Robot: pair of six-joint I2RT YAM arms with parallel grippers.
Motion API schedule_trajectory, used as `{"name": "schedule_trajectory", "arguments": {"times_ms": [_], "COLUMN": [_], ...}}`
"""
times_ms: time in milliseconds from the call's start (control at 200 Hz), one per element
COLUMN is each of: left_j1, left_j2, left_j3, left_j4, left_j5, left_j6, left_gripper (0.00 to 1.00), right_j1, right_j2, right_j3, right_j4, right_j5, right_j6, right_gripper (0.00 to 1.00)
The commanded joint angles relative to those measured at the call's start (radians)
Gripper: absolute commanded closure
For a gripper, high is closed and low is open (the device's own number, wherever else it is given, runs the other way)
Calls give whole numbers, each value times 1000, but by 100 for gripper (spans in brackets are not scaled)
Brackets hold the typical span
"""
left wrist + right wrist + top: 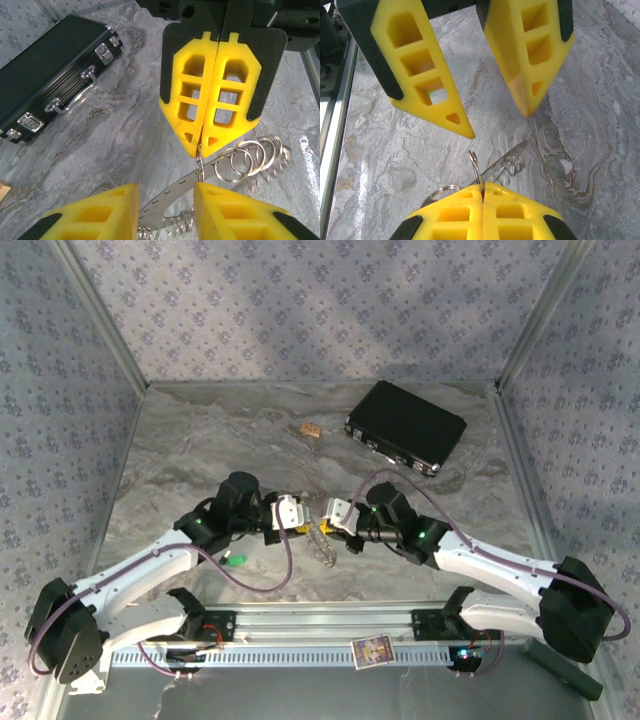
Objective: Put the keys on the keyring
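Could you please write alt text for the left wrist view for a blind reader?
The right tool, shut, pinches a wire loop of the keyring over the marble table, with the left tool open below, a flat metal strip between its fingers. A closed black case lies at upper left.

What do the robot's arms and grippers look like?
The left arm and right arm have white links, black joints and a small green light each. A purple cable loops along each. The left gripper and right gripper each carry two yellow wedge-shaped fingers with window-like cut-outs and black backing.
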Motion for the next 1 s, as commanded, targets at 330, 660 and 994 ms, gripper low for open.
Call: {"name": "schedule_trajectory", "arguments": {"times_ms": [330,660,994], "left_j1": [-11,-9,-86], "left_j2": [36,-65,-232], "left_j3": [-5,-26,-176], "left_j4": [14,-68,41], "left_j5": [111,-54,-113], "left_j6": [4,-140,-410], "left_gripper": [72,71,57], "right_j1": [12,10,10], "right_j2": [-12,13,39], "right_j3": [58,9,11], "right_j4": [3,50,51], "right_j5": [-28,-22,-48], "right_j6": [-18,4,18], "right_gripper": [100,100,100]}}
